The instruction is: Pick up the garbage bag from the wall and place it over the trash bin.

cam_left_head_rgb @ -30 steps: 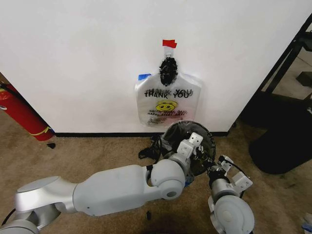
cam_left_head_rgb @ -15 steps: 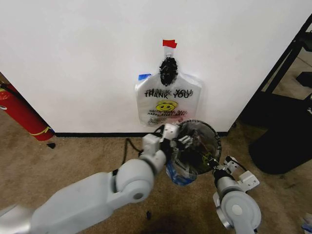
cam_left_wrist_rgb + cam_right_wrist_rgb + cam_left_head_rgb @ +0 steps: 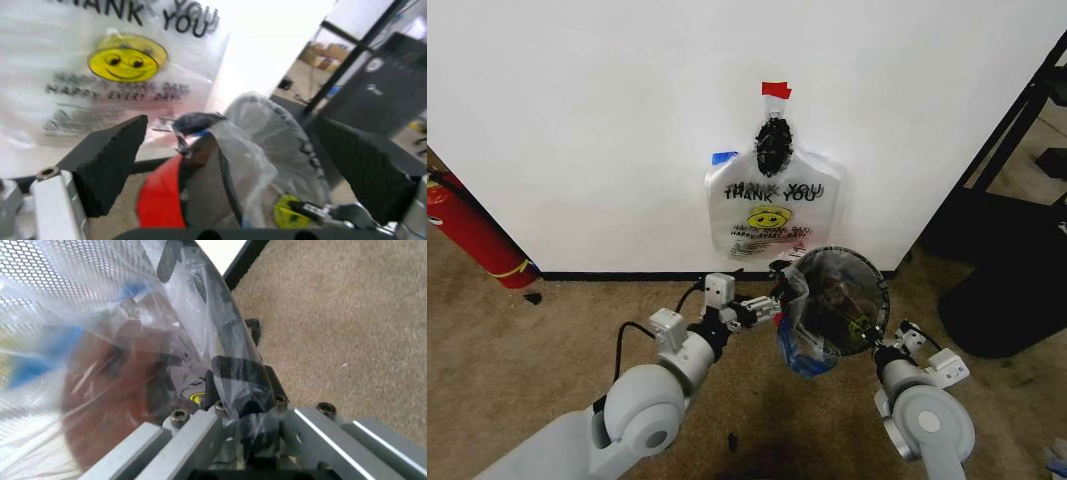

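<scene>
My right gripper [image 3: 230, 390] pinches the bag [image 3: 802, 345] at the bin [image 3: 842, 300] rim; my released left gripper [image 3: 767, 300], just beside the bin, should tug film down evenly.

On my head feed I see a white wall [image 3: 577, 120] with a black baseboard [image 3: 627, 275] running along its foot. A scrap of red tape [image 3: 775, 90] sticks high on the wall, with a bit of blue tape [image 3: 723, 157] lower down to the left. Tan carpet [image 3: 557, 320] covers the floor. A red fire extinguisher [image 3: 467, 232] leans at the far left. A black metal stand [image 3: 1017, 130] rises at the right, and a dark rounded object [image 3: 1012, 290] sits on the carpet below it.
</scene>
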Controlling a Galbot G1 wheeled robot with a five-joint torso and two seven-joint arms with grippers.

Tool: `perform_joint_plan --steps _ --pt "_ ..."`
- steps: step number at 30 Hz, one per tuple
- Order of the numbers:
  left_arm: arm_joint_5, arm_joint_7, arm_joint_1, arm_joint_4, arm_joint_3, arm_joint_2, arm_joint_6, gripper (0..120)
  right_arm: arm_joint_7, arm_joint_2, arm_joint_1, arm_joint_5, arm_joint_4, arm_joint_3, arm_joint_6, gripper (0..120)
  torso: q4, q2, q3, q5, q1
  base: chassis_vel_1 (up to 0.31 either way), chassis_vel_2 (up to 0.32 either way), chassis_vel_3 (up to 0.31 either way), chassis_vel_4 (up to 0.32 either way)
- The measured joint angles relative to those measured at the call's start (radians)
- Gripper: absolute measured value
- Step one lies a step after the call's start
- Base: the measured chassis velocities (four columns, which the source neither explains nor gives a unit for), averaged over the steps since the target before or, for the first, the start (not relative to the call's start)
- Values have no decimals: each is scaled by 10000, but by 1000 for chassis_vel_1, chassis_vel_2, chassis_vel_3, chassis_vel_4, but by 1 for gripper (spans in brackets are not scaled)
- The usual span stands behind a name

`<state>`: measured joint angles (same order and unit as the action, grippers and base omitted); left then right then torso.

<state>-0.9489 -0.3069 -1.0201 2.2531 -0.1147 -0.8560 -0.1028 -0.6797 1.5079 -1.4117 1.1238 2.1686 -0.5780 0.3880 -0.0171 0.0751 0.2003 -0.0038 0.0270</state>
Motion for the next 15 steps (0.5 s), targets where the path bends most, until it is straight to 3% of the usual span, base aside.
perform_joint_plan --steps 8,15 --pt "-1169 3012 -762 -913 440 -96 346 99 -254 75 -53 477 105 -145 224 0 -1 0 1 0 0 0 0 0 0" --pt "-1432 3537 -749 -1444 305 -433 169 97 -272 176 -105 485 210 -160 237 0 -3 0 1 -1 0 0 0 0 0"
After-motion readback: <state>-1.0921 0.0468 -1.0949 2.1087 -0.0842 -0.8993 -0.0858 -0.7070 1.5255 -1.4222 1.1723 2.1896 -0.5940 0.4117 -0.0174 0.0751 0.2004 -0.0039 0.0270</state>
